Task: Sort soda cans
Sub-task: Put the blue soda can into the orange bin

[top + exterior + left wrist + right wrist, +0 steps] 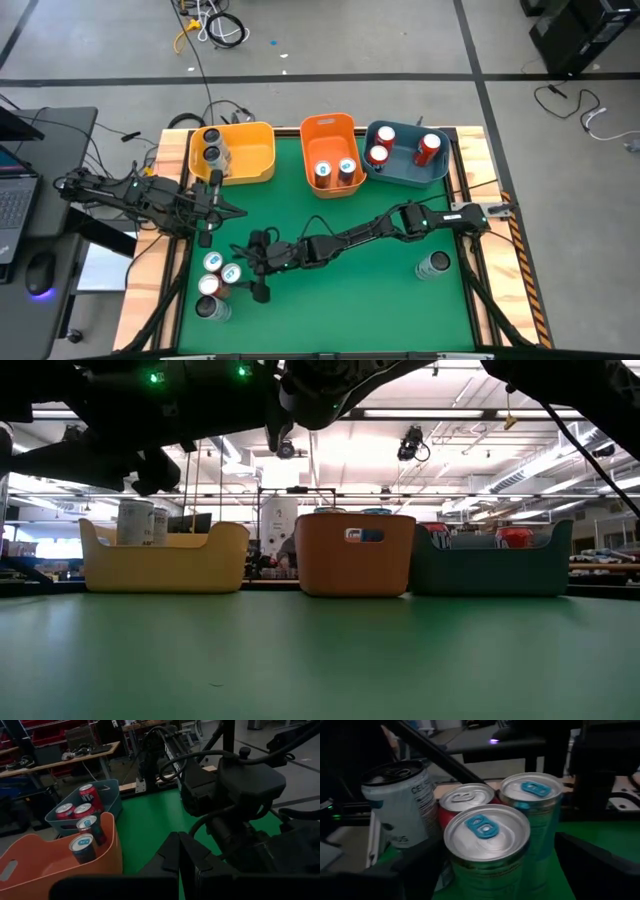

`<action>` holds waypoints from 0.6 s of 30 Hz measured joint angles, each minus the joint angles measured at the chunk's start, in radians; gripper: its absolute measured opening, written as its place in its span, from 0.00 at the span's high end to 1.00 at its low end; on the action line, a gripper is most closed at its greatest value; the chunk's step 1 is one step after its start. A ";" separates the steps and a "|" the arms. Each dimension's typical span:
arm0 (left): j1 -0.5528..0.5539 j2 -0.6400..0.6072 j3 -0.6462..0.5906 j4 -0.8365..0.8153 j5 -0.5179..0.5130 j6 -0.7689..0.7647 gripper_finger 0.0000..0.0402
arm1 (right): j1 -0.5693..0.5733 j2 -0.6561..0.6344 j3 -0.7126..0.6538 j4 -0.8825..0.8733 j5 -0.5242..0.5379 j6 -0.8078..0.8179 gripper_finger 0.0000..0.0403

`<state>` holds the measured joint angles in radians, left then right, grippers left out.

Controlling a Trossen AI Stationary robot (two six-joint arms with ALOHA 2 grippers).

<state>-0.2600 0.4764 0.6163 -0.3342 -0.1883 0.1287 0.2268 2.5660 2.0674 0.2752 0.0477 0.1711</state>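
Observation:
Several soda cans stand upright in a cluster at the table's near left (215,285). My right gripper (248,268) reaches across the table to them, open. In the right wrist view its fingers (600,865) stand on either side of the nearest can, silver-topped with a blue tab (485,845), and a gap shows only on the right side. Behind that can stand another blue-tab can (532,795), a red can (467,800) and a white can with a dark top (400,805). My left gripper (238,211) waits shut above the table's left side, holding nothing.
Three bins line the far edge: yellow (250,150) with two grey-topped cans, orange (330,135) with two blue-tab cans, blue (405,170) with three red cans. A lone can (433,265) stands at the near right. Green mat lies bare in the middle.

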 joint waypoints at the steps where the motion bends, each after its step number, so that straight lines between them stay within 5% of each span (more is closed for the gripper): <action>1: 0.000 0.000 0.000 0.000 0.000 0.000 1.00 | 0.000 0.000 0.000 -0.001 -0.013 -0.001 0.15; 10: 0.000 0.000 0.000 0.000 0.000 0.001 1.00 | -0.009 0.001 0.000 0.000 -0.080 -0.037 0.50; 18: 0.000 0.000 0.000 0.000 0.000 0.002 1.00 | -0.012 -0.009 0.000 -0.012 -0.112 -0.036 0.46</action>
<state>-0.2600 0.4765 0.6163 -0.3344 -0.1883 0.1303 0.2146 2.5567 2.0674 0.2631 -0.0638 0.1347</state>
